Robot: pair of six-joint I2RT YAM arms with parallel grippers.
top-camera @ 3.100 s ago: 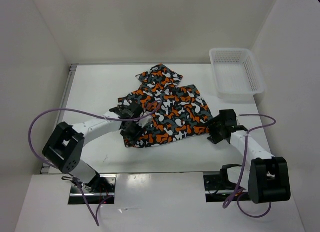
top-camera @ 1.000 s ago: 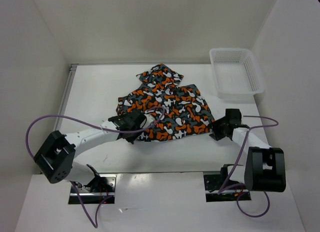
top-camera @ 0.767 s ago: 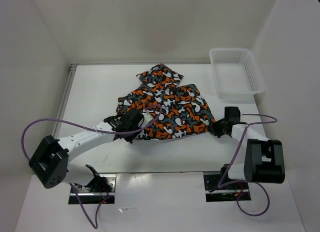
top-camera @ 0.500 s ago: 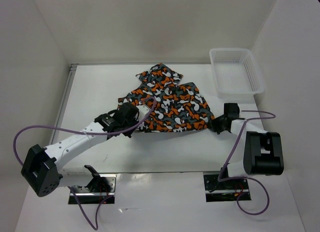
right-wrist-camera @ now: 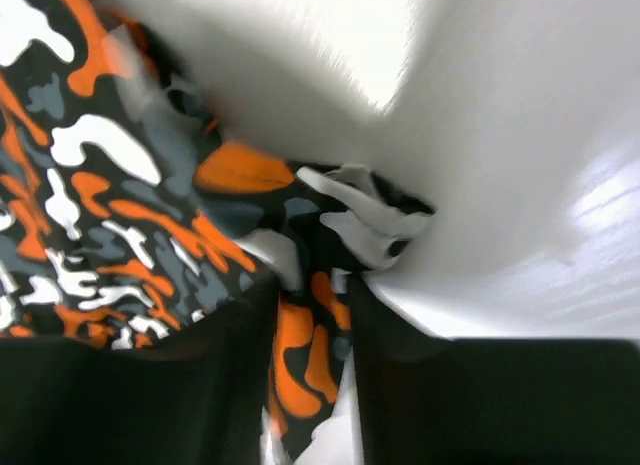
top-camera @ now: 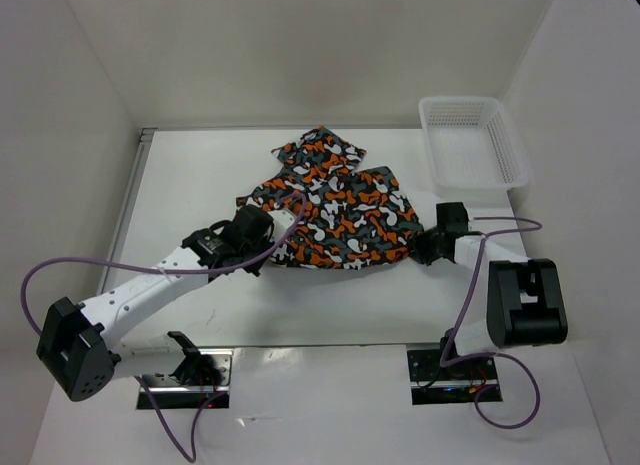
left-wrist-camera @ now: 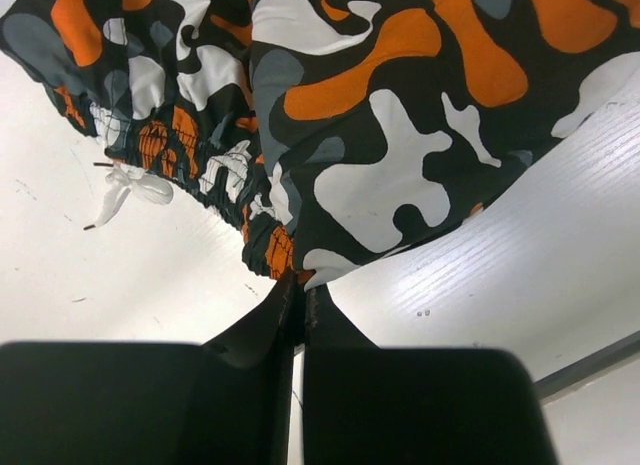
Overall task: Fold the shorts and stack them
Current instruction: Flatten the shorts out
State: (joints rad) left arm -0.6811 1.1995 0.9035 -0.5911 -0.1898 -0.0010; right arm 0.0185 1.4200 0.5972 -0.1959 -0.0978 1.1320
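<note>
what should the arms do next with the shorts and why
Probably lift both pinched corners and carry the near edge away over the shorts to fold them. The left gripper is shut on the near left corner, the right gripper on the near right one, and the fabric lies spread between.

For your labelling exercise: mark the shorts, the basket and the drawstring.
shorts [top-camera: 345, 220], top view, middle of fabric.
basket [top-camera: 478, 191], top view, near wall.
drawstring [left-wrist-camera: 135, 185], left wrist view, white bow.
</note>
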